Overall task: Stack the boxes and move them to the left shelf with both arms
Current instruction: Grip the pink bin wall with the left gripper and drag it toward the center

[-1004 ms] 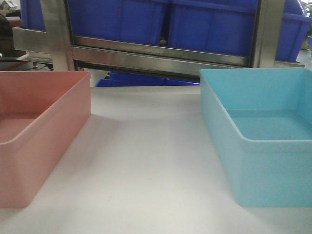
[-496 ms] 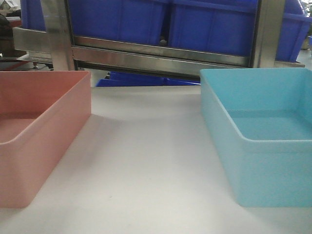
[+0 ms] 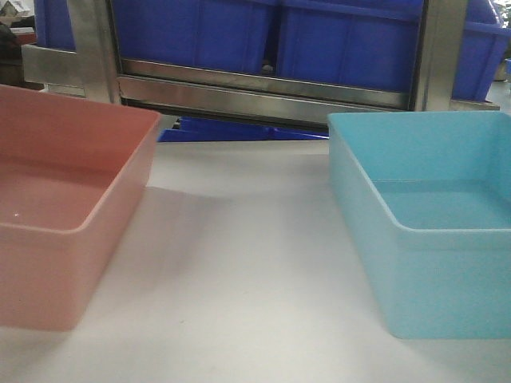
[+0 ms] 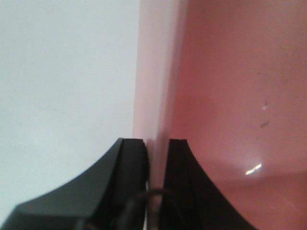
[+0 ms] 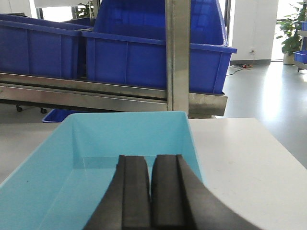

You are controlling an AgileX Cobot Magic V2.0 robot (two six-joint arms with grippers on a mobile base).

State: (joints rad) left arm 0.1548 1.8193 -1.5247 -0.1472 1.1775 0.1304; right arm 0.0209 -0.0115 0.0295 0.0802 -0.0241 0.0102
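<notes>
Left end effector [image 4: 156, 143] low and pointing nearly straight down, clenched on the side wall of the salmon pink bin [image 4: 230, 96], one finger inside, one outside. Right end effector [image 5: 151, 165] hung over the near end of the sky blue bin [image 5: 96, 139], fingers pressed together; I saw nothing between them. Both bins lay well apart on the white desk [image 3: 239, 263], pink looking tipped. Behind stood a steel rack [image 3: 263, 88] carrying dark blue bins [image 3: 351, 40]. Grey floor [image 5: 268, 96] and a potted plant [image 5: 291, 33] to the right.
</notes>
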